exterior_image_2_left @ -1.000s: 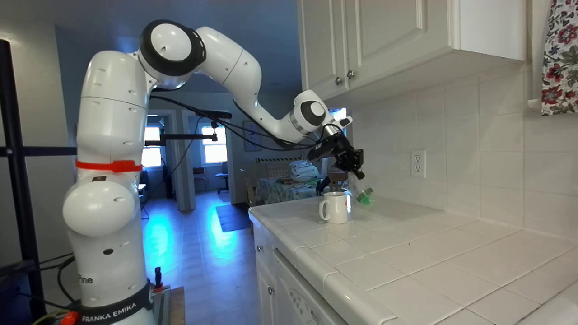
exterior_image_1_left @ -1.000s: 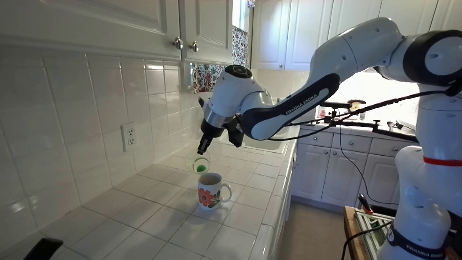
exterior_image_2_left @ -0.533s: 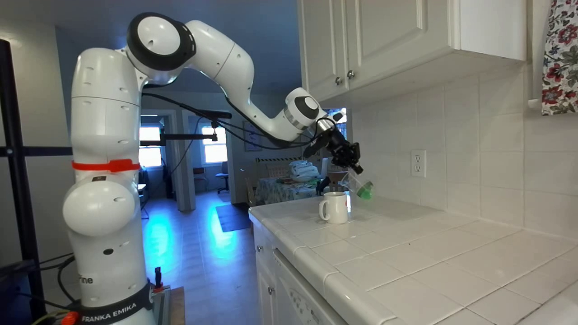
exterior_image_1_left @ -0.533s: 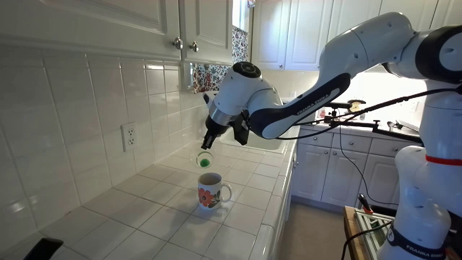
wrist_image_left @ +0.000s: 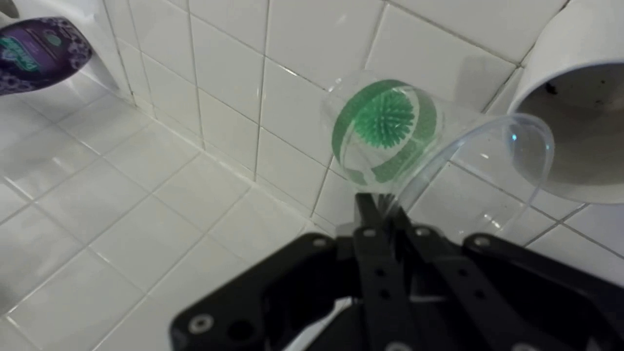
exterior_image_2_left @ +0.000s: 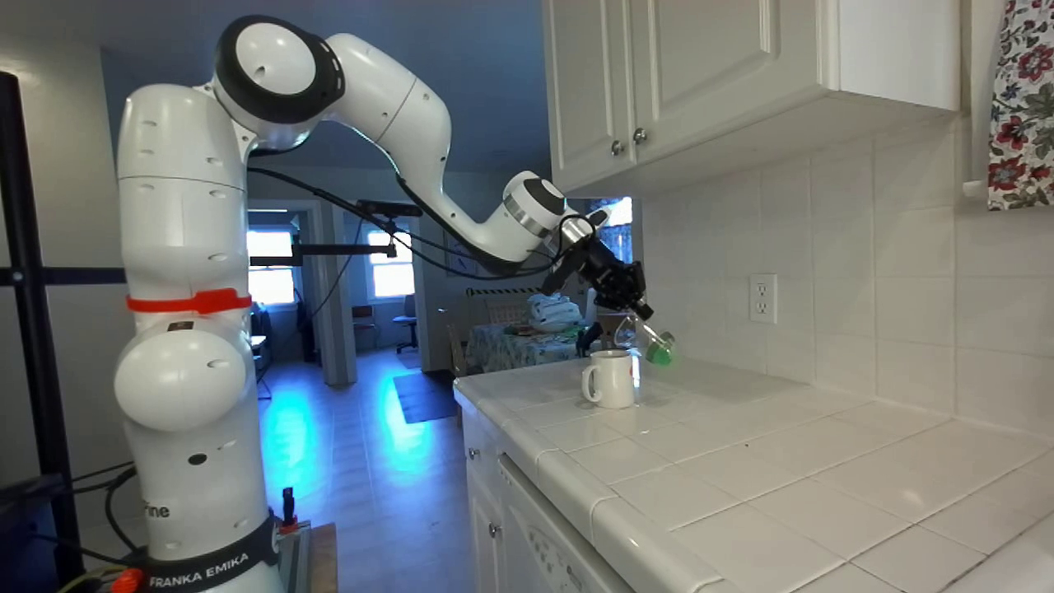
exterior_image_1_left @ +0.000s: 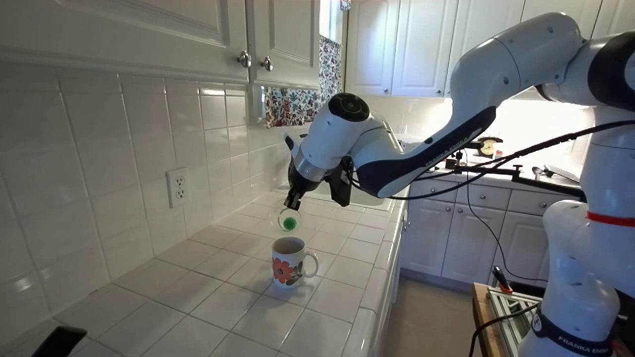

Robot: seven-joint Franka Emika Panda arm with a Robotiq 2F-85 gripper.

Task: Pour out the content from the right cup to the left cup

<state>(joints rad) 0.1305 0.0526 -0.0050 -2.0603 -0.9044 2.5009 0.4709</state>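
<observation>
As fingers (wrist_image_left: pixel 369 214) pinch it, tilted clear cup (wrist_image_left: pixel 453 146), green band (wrist_image_left: pixel 426 112), spiky green ball (wrist_image_left: pixel 385 117) inside

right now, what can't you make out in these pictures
Inside of the white mug, partly: wrist view, cut by right edge.
Far end of the purple bottle: wrist view, cut by left edge.
How fingertips meet the clear cup: wrist view, blurred.
Markings on the appliance panel: in an exterior view, too small.

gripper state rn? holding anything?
Gripper: closed, holding the green-banded clear cup at its rim.
</observation>
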